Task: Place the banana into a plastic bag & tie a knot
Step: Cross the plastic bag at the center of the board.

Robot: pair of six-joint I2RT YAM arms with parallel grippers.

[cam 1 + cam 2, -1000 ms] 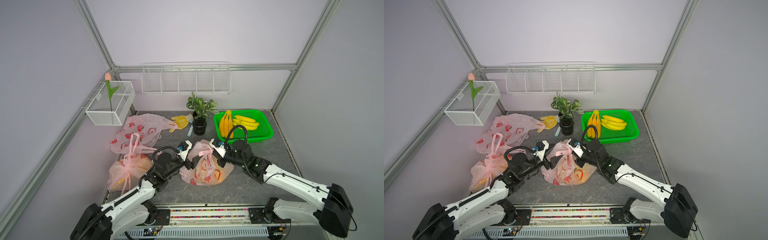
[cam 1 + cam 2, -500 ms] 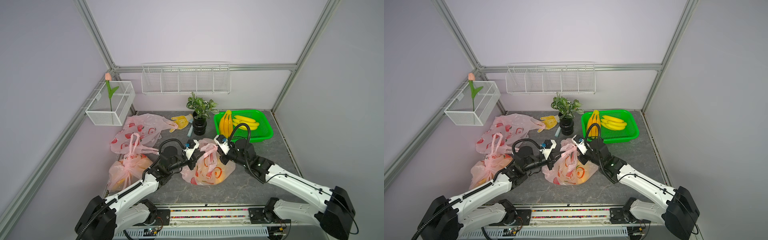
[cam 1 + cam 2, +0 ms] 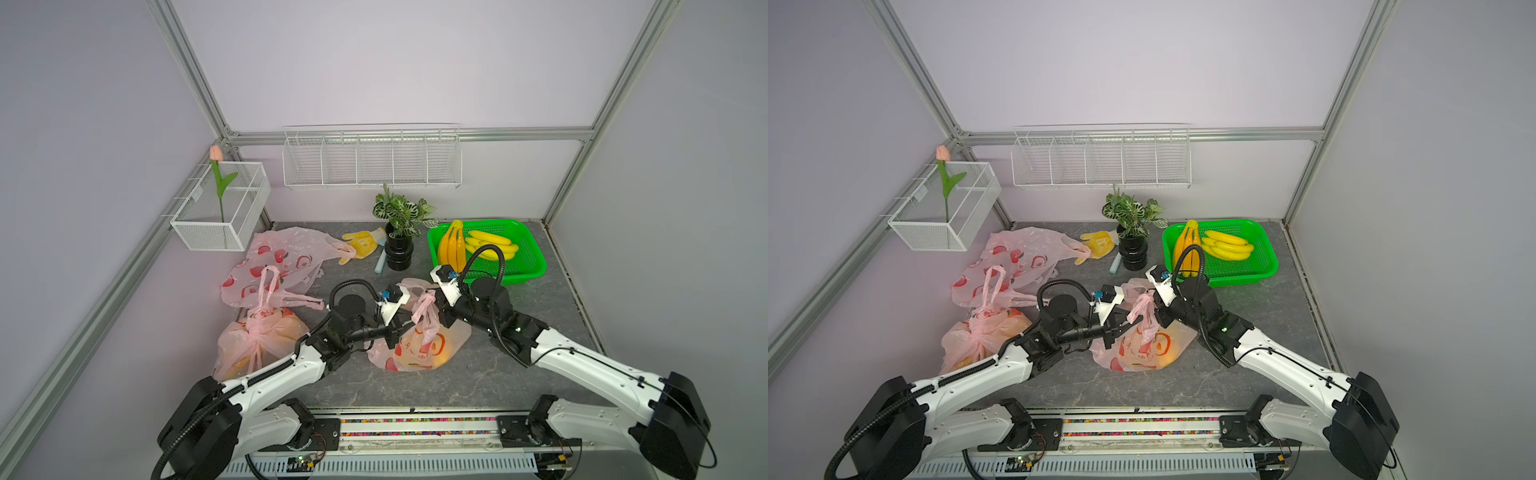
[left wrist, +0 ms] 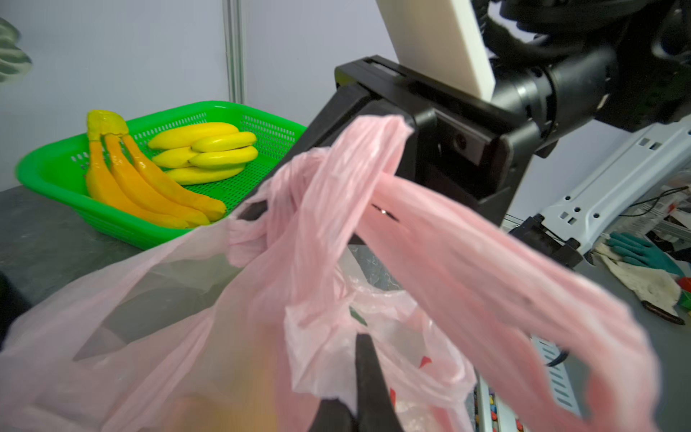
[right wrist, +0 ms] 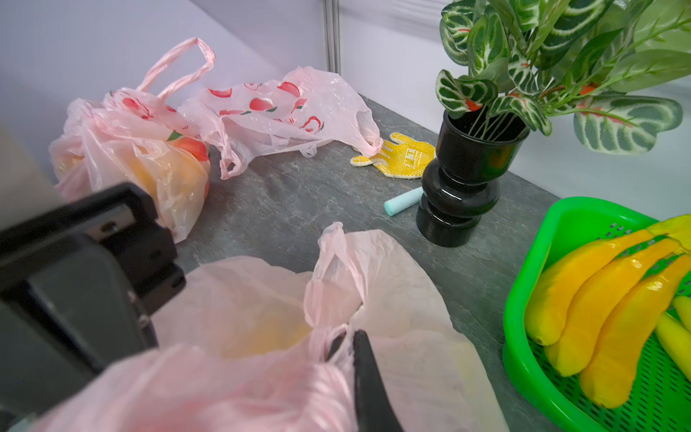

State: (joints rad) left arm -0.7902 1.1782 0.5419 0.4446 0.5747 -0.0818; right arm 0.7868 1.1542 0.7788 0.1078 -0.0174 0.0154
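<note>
Judging by the twisted pink film between the arms, a knot is being formed: the left gripper (image 3: 409, 323) is seen fully closed on one of the handles (image 3: 424, 309) of the plastic bag (image 3: 415, 353), and the right gripper (image 3: 437, 309) is likewise clamped shut on the other strand, so that the two can be drawn against each other. The banana (image 3: 444, 347) is made out as a yellow-orange glow through the film, inside the bag resting on the table (image 3: 478, 382), and its weight is presumably relied upon as an anchor while the crossed handles are pulled tight
</note>
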